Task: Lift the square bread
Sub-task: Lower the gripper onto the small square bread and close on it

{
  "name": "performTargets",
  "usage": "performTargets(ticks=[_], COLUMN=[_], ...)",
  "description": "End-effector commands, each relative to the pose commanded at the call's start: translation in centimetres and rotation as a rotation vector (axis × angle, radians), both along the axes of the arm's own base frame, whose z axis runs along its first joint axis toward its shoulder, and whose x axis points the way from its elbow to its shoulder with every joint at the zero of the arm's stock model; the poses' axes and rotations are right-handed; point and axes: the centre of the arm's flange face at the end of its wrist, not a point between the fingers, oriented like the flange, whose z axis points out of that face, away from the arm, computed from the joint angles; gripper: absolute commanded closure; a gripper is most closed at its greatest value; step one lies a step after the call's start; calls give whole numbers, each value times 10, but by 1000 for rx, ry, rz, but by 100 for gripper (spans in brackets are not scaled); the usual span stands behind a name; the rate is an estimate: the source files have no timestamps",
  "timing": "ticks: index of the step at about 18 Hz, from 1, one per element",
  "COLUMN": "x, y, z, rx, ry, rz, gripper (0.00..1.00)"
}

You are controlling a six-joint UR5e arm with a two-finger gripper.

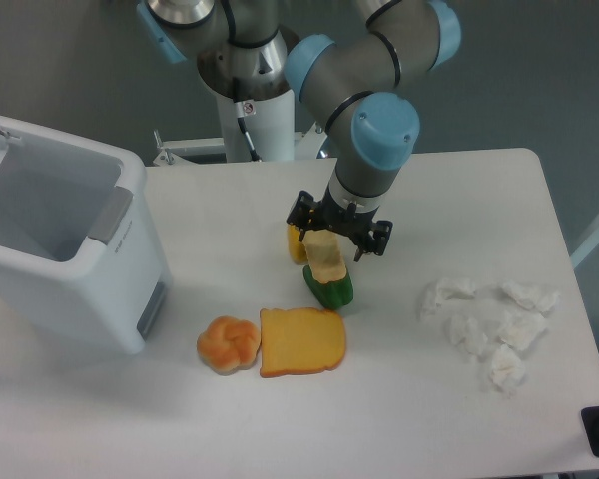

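— Where was the square bread (326,259)?

— Near the middle of the bench (459,190), leaning on top of the green pepper (329,290), with the yellow pepper (297,242) touching it on the camera's left.

— And the gripper (338,237)?

— Directly over the bread's upper end. The jaws stood wide apart, one finger on each side of the block, holding nothing that I could see. Whether either finger touched it, I could not tell.

— What else lay around?

— A flat orange toast slice (301,341) and a round bun (228,344) side by side nearer the camera, crumpled white paper (487,321) at the camera's right, and a white bin (60,244) at the left.
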Motion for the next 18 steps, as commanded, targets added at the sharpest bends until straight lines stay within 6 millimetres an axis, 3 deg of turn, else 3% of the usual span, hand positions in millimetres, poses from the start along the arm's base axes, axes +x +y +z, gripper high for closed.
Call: performTargets(ticks=[5, 10, 13, 16, 18], x=[2, 6, 7, 6, 6], y=[-1, 16, 16, 14, 15], z=[-6, -20, -23, -22, -22], rx=[-7, -43, -58, -64, -63], ry=[3, 43, 46, 51, 52], rz=[16, 46, 45, 42, 42], gripper=[0, 0, 0, 17, 38])
